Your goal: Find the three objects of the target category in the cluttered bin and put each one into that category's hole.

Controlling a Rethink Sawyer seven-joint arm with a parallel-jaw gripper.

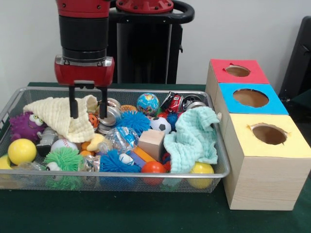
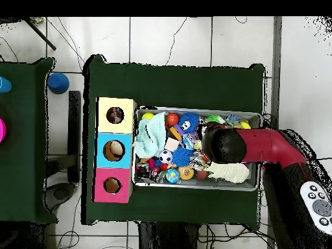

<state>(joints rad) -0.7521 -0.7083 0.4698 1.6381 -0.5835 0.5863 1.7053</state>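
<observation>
The wire mesh bin [image 1: 121,175] is full of toys and cloths; it also shows in the overhead view [image 2: 194,187]. No rope ball shows among the clutter. My gripper [image 1: 88,110] is open, its fingers [image 1: 73,104] held above the clutter in the bin's left part, straddling the right end of a cream cloth [image 1: 53,116]. In the overhead view my arm's head [image 2: 224,144] covers the gripper. The yellow-topped box's hole [image 1: 268,134] is nearest the camera, right of the bin; from overhead something dark shows inside the hole [image 2: 115,115].
A mint cloth [image 1: 192,138] drapes the bin's right part. Blue spiky balls [image 1: 132,121], a green spiky ball [image 1: 63,160], a globe ball [image 1: 147,103], a wooden block [image 1: 151,143] and a metal can [image 1: 112,115] crowd the bin. Blue-topped [image 1: 250,98] and red-topped [image 1: 238,71] boxes stand behind the yellow one.
</observation>
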